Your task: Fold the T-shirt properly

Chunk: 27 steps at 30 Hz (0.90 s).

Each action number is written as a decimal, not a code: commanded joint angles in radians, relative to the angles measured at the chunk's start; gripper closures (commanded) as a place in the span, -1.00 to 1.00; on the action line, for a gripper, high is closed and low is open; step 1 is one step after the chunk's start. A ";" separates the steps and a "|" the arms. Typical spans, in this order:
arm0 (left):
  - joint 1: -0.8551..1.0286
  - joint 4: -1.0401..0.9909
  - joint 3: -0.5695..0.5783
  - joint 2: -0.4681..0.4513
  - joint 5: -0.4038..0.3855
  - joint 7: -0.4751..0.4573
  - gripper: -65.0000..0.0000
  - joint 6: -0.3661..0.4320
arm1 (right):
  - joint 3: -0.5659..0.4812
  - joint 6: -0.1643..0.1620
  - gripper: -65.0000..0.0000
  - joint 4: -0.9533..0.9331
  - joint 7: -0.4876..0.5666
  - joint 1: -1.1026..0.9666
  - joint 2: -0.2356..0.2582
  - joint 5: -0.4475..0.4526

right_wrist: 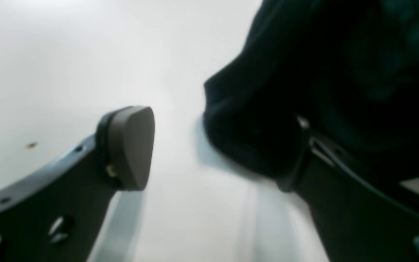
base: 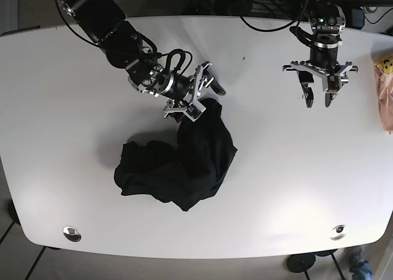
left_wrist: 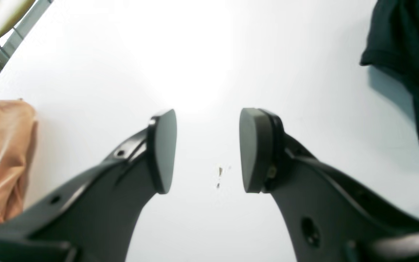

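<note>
Black shirt [base: 184, 160] lies crumpled on the white surface [base: 276, 188], a little left of centre in the base view. Its upper edge rises toward the right hand [base: 198, 94], whose fingers stand wide — one pad [right_wrist: 131, 145] bare over the surface, the other side touching or buried in dark cloth, no grip visible. Well apart, the left hand [base: 318, 97] hangs open over bare surface, holding nothing. An orange bag [base: 385, 93] sits at the surface's edge — its contents cannot be told.

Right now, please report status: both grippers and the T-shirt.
Left gripper open, over bare table. Right gripper open at T-shirt edge, no grasp. T-shirt crumpled, unfolded.
</note>
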 commanded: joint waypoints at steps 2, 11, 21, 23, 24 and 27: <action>0.001 0.015 -0.004 -0.003 -0.008 -0.027 0.18 0.002 | 0.005 -0.009 -0.43 -0.070 0.073 0.038 0.004 0.004; 0.001 0.015 -0.005 -0.001 -0.008 -0.027 0.18 0.002 | 0.016 -0.010 0.78 -0.207 0.218 -0.003 -0.099 -0.321; 0.004 0.017 -0.039 -0.006 -0.137 -0.027 0.18 -0.007 | 0.208 -0.001 0.94 0.359 -0.014 -0.141 -0.099 -0.320; 0.021 0.015 -0.031 -0.006 -0.178 -0.026 0.18 -0.085 | 0.231 -0.001 0.94 0.464 -0.071 -0.084 -0.100 -0.320; 0.024 0.015 -0.018 -0.001 -0.180 -0.026 0.18 -0.113 | 0.229 -0.001 0.94 0.488 -0.089 -0.054 -0.100 -0.320; 0.044 0.015 0.044 -0.006 -0.181 -0.026 0.18 -0.131 | 0.234 0.002 0.94 0.519 -0.160 0.120 -0.137 -0.318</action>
